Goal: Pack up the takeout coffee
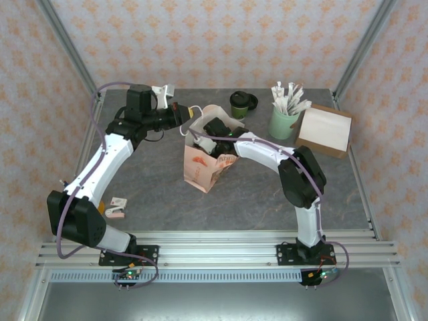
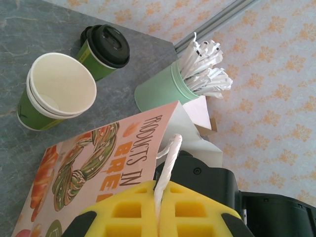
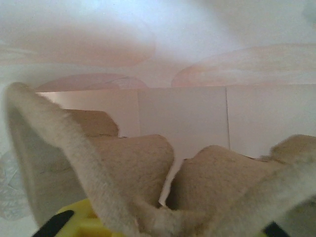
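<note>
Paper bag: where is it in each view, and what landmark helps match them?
Top external: the paper bag stands mid-table, mouth open, between the two arms.
Left wrist: its printed side lies lower left, its handle pinched in the left gripper.
Right wrist: apparently seen from inside, pale inner wall behind a cardboard tray.
Landmark: the mint-green cup of white sticks, near the bag in the top and left wrist views.
</note>
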Robot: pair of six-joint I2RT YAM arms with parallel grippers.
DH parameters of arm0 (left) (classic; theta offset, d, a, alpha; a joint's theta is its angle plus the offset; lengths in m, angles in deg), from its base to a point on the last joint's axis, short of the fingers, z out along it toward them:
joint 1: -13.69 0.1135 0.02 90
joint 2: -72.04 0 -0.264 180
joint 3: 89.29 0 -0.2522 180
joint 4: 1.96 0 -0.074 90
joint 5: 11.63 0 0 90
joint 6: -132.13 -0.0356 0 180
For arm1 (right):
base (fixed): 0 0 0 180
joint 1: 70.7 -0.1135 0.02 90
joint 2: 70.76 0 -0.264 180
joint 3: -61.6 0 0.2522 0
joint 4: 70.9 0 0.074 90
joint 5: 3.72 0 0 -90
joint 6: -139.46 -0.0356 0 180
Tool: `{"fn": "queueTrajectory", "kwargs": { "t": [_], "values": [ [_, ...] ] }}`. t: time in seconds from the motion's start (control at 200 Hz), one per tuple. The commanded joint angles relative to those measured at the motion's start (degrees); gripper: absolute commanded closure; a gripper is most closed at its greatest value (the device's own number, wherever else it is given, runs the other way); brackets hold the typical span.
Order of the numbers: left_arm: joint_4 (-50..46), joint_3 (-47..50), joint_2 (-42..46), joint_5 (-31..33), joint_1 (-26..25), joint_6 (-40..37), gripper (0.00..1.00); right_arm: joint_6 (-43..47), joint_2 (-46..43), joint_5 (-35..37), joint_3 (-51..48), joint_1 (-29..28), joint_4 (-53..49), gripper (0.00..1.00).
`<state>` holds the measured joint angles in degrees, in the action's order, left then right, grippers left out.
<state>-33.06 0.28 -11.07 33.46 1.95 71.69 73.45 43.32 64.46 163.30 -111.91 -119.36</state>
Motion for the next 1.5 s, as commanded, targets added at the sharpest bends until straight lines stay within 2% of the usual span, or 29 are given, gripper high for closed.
{"fn": "queueTrajectory", "kwargs": {
  "t": [0.0,0.15,0.235,0.285,0.295,0.3,0.305,0.31,0.325,0.465,0.595,0.746,0.896,1.046,1.136,1.211,1.356,1.391,1.456,1.496],
  "values": [
    [-3.7,-1.8,0.4,-0.8,0.7,-3.5,1.00,-1.6,-0.8,1.6,-0.4,0.1,1.6,0.68],
    [-12.1,-7.4,-0.9,0.6,0.5,-11.3,1.00,-0.1,-3.6,2.2,4.4,0.1,-1.5,0.51],
    [-14.3,-9.9,-1.6,1.3,0.5,-13.7,1.00,1.0,-5.1,3.1,5.5,0.1,-1.9,0.46],
    [-14.4,-10.3,-1.9,1.1,0.4,-14.3,1.00,1.8,-5.9,3.6,5.7,0.1,-2.3,0.40],
    [-14.4,-10.3,-2.0,1.1,0.5,-14.5,1.00,1.9,-6.1,3.8,5.7,0.1,-2.3,0.34],
    [-14.4,-10.3,-2.0,1.1,0.4,-14.5,1.00,2.0,-6.1,3.9,5.7,0.1,-2.3,0.26],
    [-14.3,-10.3,-2.0,1.1,0.5,-14.6,1.00,2.1,-6.2,4.0,5.7,0.1,-2.4,0.13],
    [-14.3,-10.3,-2.0,1.1,0.4,-14.6,1.00,2.1,-6.3,4.1,5.7,0.1,-2.3,0.06],
    [-14.3,-10.2,-2.1,1.1,0.3,-14.7,1.00,2.2,-6.6,4.3,5.6,0.1,-2.4,0.00],
    [-14.4,-9.2,-1.5,2.2,-0.3,-17.0,1.00,1.5,-9.8,7.4,3.5,0.0,-0.5,0.01],
    [-14.5,-7.5,0.3,5.6,-2.2,-22.4,1.00,-2.5,-14.5,13.7,-1.1,-0.2,5.7,0.01],
    [-10.5,-4.7,3.0,7.3,-3.9,-24.1,1.00,-10.4,-19.2,11.6,-5.8,0.0,12.3,0.01],
    [-10.3,-5.2,2.3,7.1,-4.0,-23.3,1.00,-17.7,-20.0,9.1,-7.5,0.2,10.2,0.01],
    [-10.5,-6.1,1.2,6.7,-4.2,-22.2,1.00,-13.1,-22.4,10.8,-10.5,-1.1,12.1,0.01],
    [-9.8,-6.2,1.0,7.7,-4.3,-21.6,1.00,-6.5,-20.6,5.2,-7.7,-1.0,4.1,0.01],
    [-9.8,-6.6,0.6,8.5,-4.3,-21.0,1.00,-2.3,-18.8,4.5,-5.7,-1.7,-1.8,0.01],
    [-9.9,-7.4,0.2,9.5,-4.3,-20.5,1.00,0.3,-18.2,2.6,-6.6,-1.9,-2.0,0.01],
    [-9.8,-7.3,0.4,10.0,-4.2,-20.6,1.00,-0.6,-18.1,3.0,-6.9,-1.9,-1.2,0.04],
    [-9.4,-6.8,0.9,10.6,-4.5,-21.6,1.00,-1.0,-18.5,2.4,-8.1,-1.9,0.6,0.24],
    [-9.4,-6.7,1.1,11.2,-4.8,-22.5,1.00,-1.1,-18.6,2.1,-8.4,-1.9,1.0,0.31]
  ]
}}
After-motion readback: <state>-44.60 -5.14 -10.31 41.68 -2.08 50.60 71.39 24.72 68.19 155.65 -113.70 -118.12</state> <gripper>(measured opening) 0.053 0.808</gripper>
